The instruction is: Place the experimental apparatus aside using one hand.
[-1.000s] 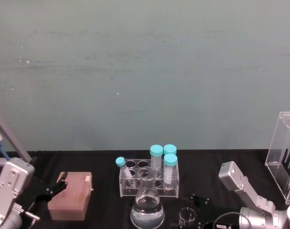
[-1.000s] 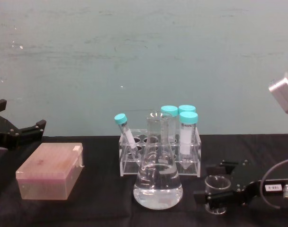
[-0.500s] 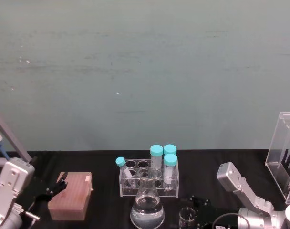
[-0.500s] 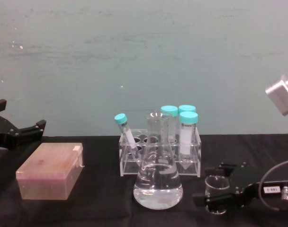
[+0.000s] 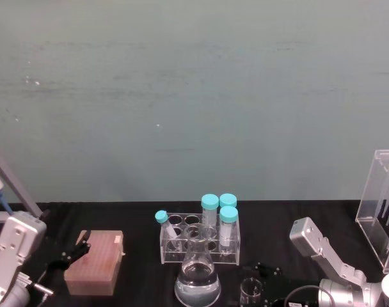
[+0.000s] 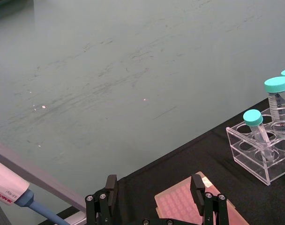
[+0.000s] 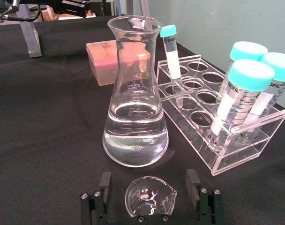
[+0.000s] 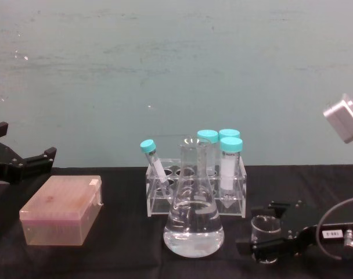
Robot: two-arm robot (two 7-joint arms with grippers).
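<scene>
Inspector: Layout, left to right.

Assessor: Left gripper (image 6: 154, 183) is parked at the left end of the table (image 8: 118, 250). Its fingers are spread wide with nothing between them, and the pink tip box (image 8: 61, 209) sits just below. At centre the conical flask (image 8: 193, 224) stands upright holding clear liquid, with the tube rack (image 7: 236, 140) just behind it. To its right, near but apart, the small beaker (image 7: 149, 200) stands upright on the black cloth. Right gripper (image 7: 149, 179) sits low at the table with one finger on either side of the beaker. There is a gap on both sides and no hold taken. At far right, well apart, stands the tall acrylic stand (image 5: 381, 211).

Inspector: Step in hand, and how should it be done?

Assessor: In my judgement, closing on the beaker. The gripper should be centred first so both pads meet the wall together. If one pad lands first, it will likely skid the glass toward the flask. Close gently, below the rim, since thin glass is slippery and unforgiving. Lift straight up before carrying it rightward. The flask is close enough to be clipped by a sideways start.

Inspector: Change against a second ago?

Assessor: Minor. The right arm's silver link sits slightly lower in the chest view, and the gripper has settled a little toward the table. Beaker, flask, rack, box and left gripper are unmoved.
</scene>
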